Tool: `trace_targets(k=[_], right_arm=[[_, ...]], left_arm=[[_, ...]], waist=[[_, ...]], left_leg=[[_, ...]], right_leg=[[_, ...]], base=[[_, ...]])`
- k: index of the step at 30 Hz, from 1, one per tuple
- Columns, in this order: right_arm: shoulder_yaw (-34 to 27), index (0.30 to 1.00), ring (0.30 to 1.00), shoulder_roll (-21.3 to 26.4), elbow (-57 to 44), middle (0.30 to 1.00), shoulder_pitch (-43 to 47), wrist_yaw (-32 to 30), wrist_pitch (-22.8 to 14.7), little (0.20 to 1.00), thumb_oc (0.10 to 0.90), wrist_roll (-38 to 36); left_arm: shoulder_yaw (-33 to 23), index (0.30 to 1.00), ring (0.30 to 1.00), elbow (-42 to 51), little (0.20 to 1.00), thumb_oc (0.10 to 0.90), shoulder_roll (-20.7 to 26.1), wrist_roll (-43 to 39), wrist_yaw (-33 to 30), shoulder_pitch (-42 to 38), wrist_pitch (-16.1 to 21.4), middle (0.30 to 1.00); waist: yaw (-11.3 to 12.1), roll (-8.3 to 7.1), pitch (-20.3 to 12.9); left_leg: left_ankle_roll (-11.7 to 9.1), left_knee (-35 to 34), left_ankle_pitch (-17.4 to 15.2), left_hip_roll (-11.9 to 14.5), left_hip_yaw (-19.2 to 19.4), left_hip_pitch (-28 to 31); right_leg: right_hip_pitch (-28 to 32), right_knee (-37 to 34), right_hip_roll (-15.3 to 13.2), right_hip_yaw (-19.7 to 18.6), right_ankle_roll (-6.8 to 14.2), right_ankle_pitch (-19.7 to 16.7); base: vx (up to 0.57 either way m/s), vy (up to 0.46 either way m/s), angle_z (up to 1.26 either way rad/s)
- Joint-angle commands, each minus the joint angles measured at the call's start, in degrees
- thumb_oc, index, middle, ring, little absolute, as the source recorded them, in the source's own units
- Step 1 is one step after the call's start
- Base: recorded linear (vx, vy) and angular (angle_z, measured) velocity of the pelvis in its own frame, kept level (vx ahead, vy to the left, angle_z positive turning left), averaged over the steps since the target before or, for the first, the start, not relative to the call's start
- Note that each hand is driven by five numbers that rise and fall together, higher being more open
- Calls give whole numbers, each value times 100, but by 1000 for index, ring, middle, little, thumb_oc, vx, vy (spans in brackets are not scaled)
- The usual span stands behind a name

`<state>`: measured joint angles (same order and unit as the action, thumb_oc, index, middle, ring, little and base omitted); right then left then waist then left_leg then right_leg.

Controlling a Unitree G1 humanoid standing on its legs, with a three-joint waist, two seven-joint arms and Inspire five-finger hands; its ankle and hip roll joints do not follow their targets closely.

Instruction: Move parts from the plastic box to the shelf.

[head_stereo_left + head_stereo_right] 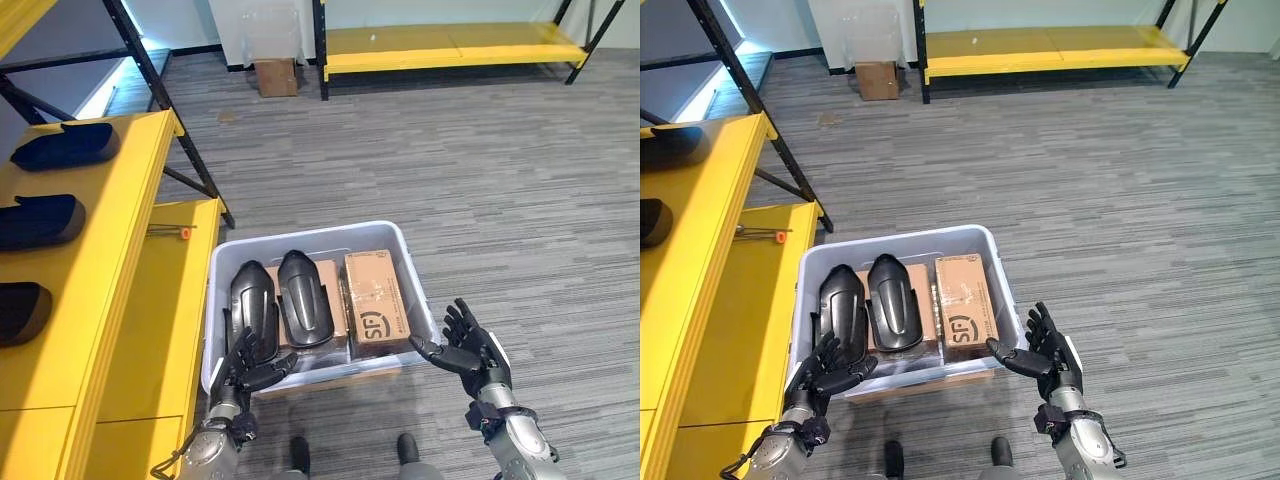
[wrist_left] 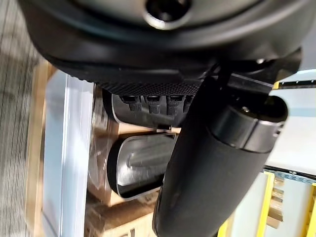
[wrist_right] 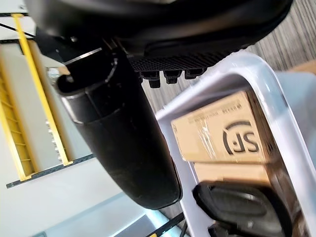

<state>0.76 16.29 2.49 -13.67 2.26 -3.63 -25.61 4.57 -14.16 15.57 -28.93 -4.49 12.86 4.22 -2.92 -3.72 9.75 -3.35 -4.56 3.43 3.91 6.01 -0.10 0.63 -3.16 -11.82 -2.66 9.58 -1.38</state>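
Hands hover at the plastic box (image 1: 415,262): left hand (image 1: 245,368) loosely spread by the near rim, right hand (image 1: 470,345) spread outside the right corner. Two black parts (image 1: 285,298) lie inside; we should close around the left one's middle.

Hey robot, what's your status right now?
Left robot hand open at box rim, right robot hand open beside it. Two black parts inside. Nothing blocking.

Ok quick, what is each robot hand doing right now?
Left robot hand: open, at the plastic box's near rim, holding nothing.
Right robot hand: open, empty.
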Motion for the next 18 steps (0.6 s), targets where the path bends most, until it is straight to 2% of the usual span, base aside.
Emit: trace_targets(k=[1,5,8,11,14,15,16,18], right_arm=[[-421,1000,1000,459,-929,1000,459,-113,-692,1000,900,524],[-345,1000,1000,879,-938,1000,1001,-242,-732,1000,900,1015],[-40,1000,1000,1430,-805,1000,1754,-328,-687,1000,900,1508],[590,1000,1000,2113,-526,1000,2655,-231,-557,1000,900,1775],[1190,1000,1000,2517,-221,1000,3422,-96,-437,1000,900,1775],[1205,1000,1000,2518,-204,1000,3444,-99,-444,1000,900,1773],[1550,1000,1000,2673,77,1000,3930,-70,-369,1000,900,1709],[1795,1000,1000,2693,304,1000,4216,-54,-321,1000,900,1681]], left_arm=[[-219,1000,1000,563,1000,900,231,28,71,-123,477,1000],[-210,1000,1000,540,1000,900,301,40,132,-134,493,1000],[-152,1000,1000,550,1000,900,449,18,196,-179,528,1000],[-12,1000,1000,615,1000,900,650,-21,253,-253,568,1000],[66,1000,1000,636,1000,900,788,-53,280,-304,590,1000],[58,1000,1000,635,1000,900,783,-53,280,-307,590,1000],[124,1000,1000,651,1000,900,831,-87,251,-331,607,1000],[165,1000,1000,649,1000,900,866,-111,232,-355,610,1000]], waist=[[88,28,-330],[206,-56,-307],[364,-139,-267],[557,-212,-122],[698,-255,11],[689,-252,16],[785,-282,111],[831,-296,170]], left_leg=[[61,70,-4,223,19,-163],[92,39,-22,175,36,-192],[77,1,19,156,-34,-282],[44,7,77,160,-103,-444],[2,32,142,192,-156,-564],[2,33,143,193,-158,-563],[-30,45,185,213,-179,-631],[-44,53,215,230,-194,-675]], right_leg=[[97,211,-118,75,161,-93],[78,147,-194,167,231,-165],[68,60,-238,311,252,-175],[26,-15,-235,436,231,-166],[-17,-53,-207,532,196,-167],[-15,-53,-206,534,196,-167],[-34,-78,-183,592,170,-187],[-53,-83,-163,620,149,-203]], base=[[-9,60,3],[-8,27,0],[-40,13,8],[-90,-18,22],[-61,-29,8],[-63,-39,10],[-43,-27,14],[-60,-37,14]])
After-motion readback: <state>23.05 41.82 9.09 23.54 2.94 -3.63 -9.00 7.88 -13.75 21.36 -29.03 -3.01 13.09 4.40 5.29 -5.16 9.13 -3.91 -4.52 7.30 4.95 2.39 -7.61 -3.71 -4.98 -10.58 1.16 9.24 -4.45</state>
